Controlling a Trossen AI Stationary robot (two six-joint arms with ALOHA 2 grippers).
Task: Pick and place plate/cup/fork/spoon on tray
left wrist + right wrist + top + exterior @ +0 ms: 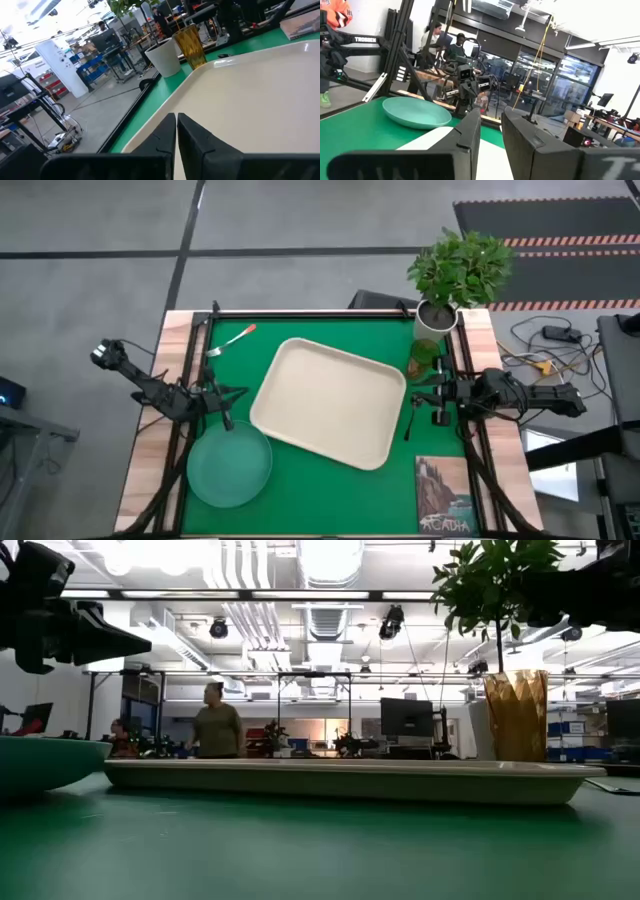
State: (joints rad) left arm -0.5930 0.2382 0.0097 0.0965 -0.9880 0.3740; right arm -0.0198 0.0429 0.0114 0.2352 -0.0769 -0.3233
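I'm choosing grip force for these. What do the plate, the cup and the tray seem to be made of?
The plate looks like opaque teal plastic: the mat doesn't show through it.
The cup looks like amber glass or clear plastic, faceted and glossy, with light passing through its wall.
The tray looks like matte cream plastic, opaque, with a soft moulded rim; I can't tell which for sure.

My tray [330, 402] is plain cream-beige on a solid green mat [330, 495]. My plate [229, 466] is opaque teal-green. The fork [232, 340] has an orange-red handle and silver tines. The cup [190, 46] is amber with a faceted pattern. The spoon [408, 424] is dark. The pot [433, 320] is white under green leaves. A printed card [446, 497] shows a blue and brown picture. My two grippers [222, 394] [432, 393] are black.
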